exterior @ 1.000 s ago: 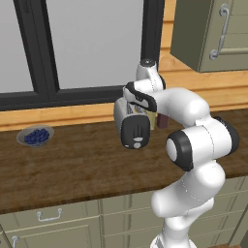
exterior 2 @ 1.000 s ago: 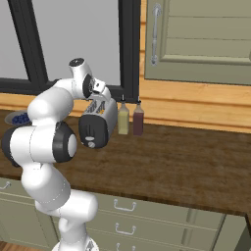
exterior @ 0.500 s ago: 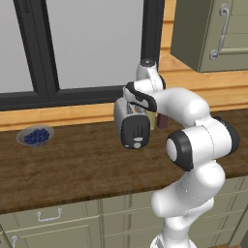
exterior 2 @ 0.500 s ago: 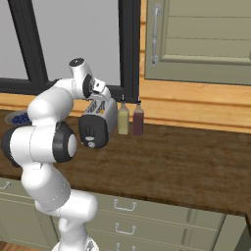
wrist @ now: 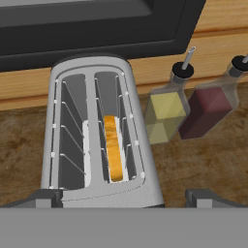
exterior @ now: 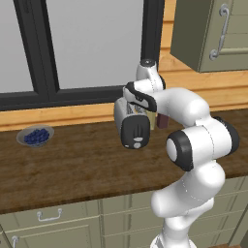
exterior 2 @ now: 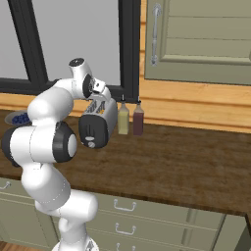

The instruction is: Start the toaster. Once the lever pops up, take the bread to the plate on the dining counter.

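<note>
Nothing has shifted over the last second: the arm hangs just where it was. From the left, the grey bowl of blueberries (exterior: 35, 136) sits far along the dark brown wood-grain counter (exterior: 72, 164). The small silver toaster (wrist: 97, 135) holds the golden-edged bread slice (wrist: 113, 147) in its right slot. The gripper (wrist: 124, 197) hovers above, jaws spread wide, empty. Yellow (wrist: 166, 109) and dark red bottles (wrist: 209, 104) stand beside. Likely waiting to grab.

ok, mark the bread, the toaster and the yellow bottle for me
bread (wrist: 113, 154), hand view, top edge showing in the right slot
toaster (wrist: 145, 186), hand view, silver right side wall
yellow bottle (wrist: 165, 118), hand view, yellow body
</note>
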